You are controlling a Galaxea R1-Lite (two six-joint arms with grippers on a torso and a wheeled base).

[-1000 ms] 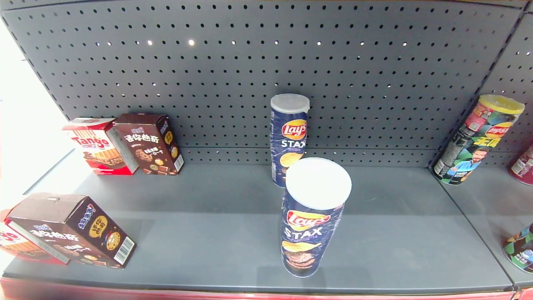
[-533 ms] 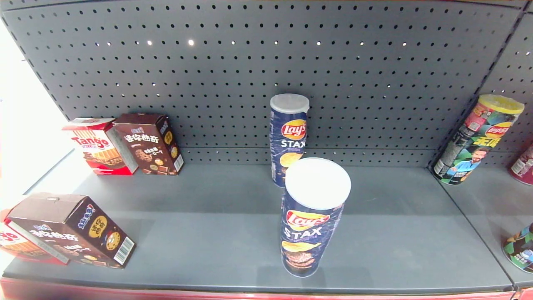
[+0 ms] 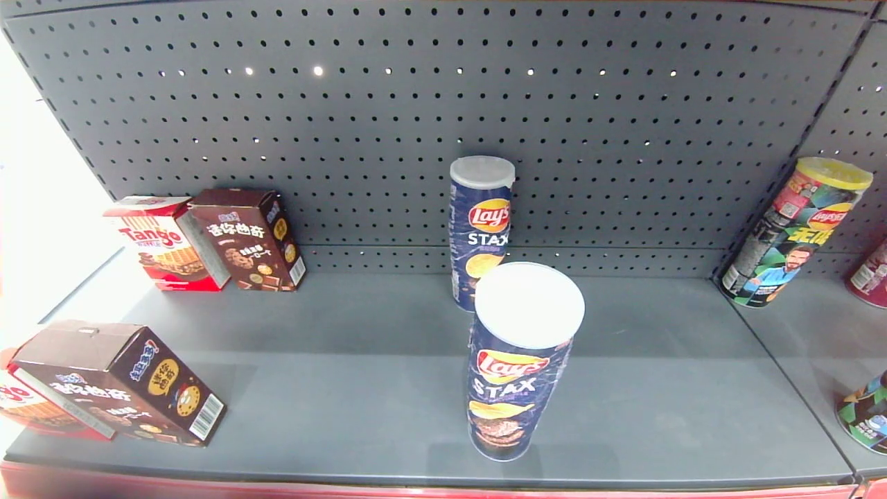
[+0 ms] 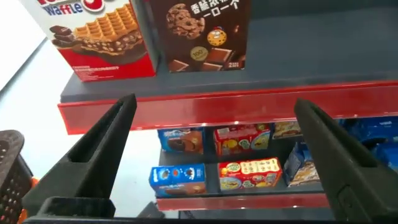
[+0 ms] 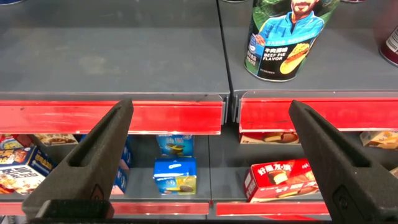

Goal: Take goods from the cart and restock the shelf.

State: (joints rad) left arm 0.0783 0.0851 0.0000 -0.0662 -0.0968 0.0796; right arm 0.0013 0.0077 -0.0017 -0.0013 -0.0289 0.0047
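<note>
Farthest left, left end effector: released, its dark fingers spread wide with nothing between them; it faced the red front strip of the shelf.
Front-left corner: a red front wafer box and a brown front cookie box stood just beside each other at the shelf's front edge, directly behind the strip.
Back left: a red rear wafer box and a brown rear cookie box stood side by side near the pegboard back panel.
Centre, rear: the rear chips can, dark blue with a pale lid, stood upright close to the back panel.
Centre, front: the front chips can, of the same kind, stood upright just before the rear one, nearer the front edge.
Right bay: a yellow-lidded can stood at the back of the neighbouring shelf section; a patterned can stood near that section's front edge, partly cut off.
Lower shelves: small snack packs were ranged under the red strip.
Farthest right, right end effector: released, fingers wide apart and holding nothing; it faced the strip where the two shelf sections met, with the patterned can just behind it.
</note>
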